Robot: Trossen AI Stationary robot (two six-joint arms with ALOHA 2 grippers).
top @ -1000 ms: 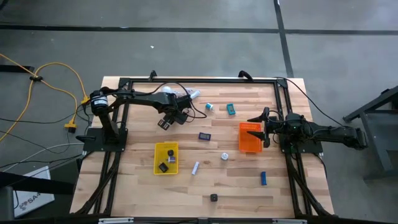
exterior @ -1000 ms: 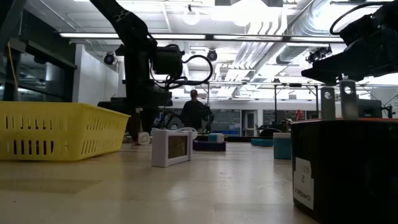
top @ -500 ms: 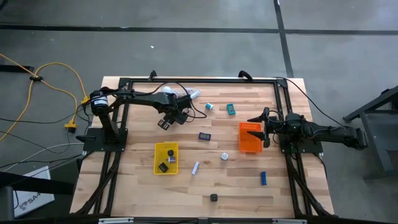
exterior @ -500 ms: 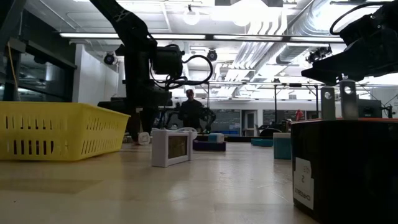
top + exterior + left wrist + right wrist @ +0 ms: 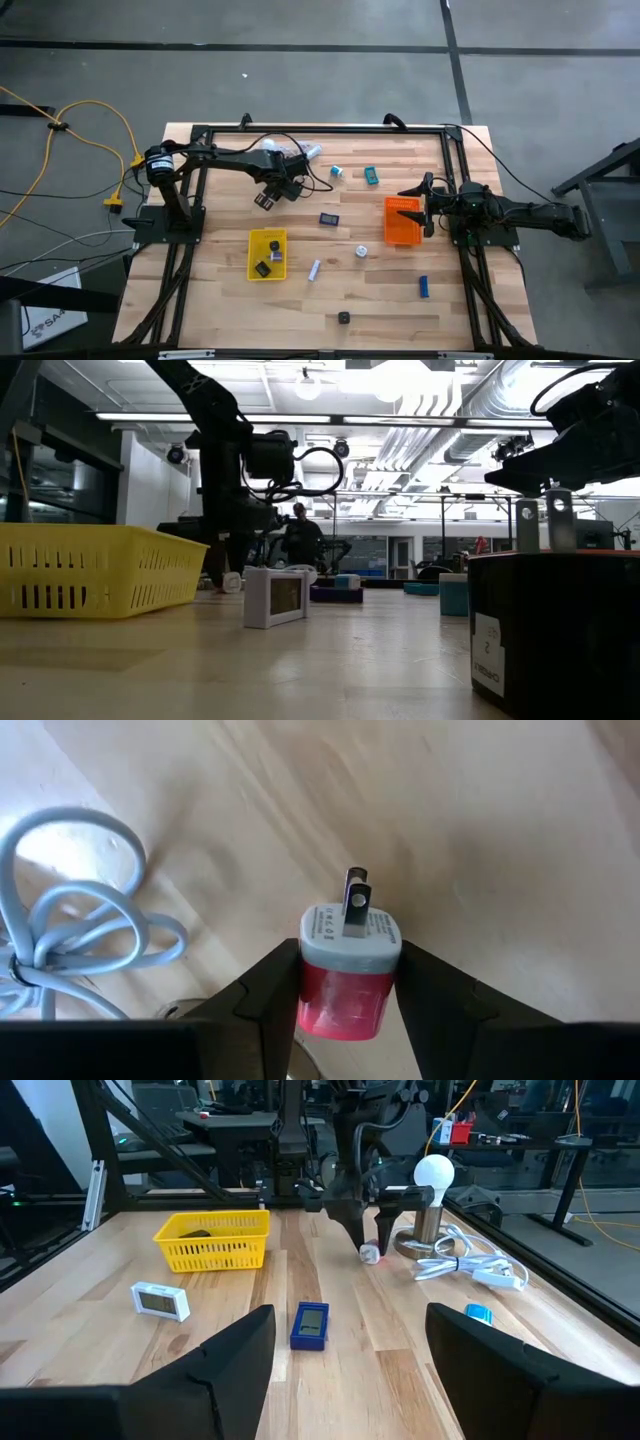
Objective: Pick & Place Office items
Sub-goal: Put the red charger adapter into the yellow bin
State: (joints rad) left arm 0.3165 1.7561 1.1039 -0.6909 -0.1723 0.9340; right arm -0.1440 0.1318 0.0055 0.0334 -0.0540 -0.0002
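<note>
Left gripper (image 5: 345,995) is clamped on a small red-and-white plug adapter (image 5: 348,975) w/ two metal prongs pointing away from the wrist; held just above the bare wooden table (image 5: 380,300), near the far-left part, beside a coiled pale grey cord (image 5: 70,935); in the right wrist view the red adapter (image 5: 370,1253) hangs low at the fingertips, close to a white dome-shaped lamp (image 5: 433,1175). Right gripper (image 5: 418,204) hangs w/ jaws spread wide, nothing between them, over the edge of the orange rectangular plastic tray (image 5: 401,224) at the table's right. Yellow plastic tray (image 5: 267,254) sits left of centre w/ two small dark items inside; blue block (image 5: 424,287), black clip (image 5: 343,318), white roll (image 5: 361,251) & teal piece (image 5: 371,176) lie scattered on the wood, well apart.
</note>
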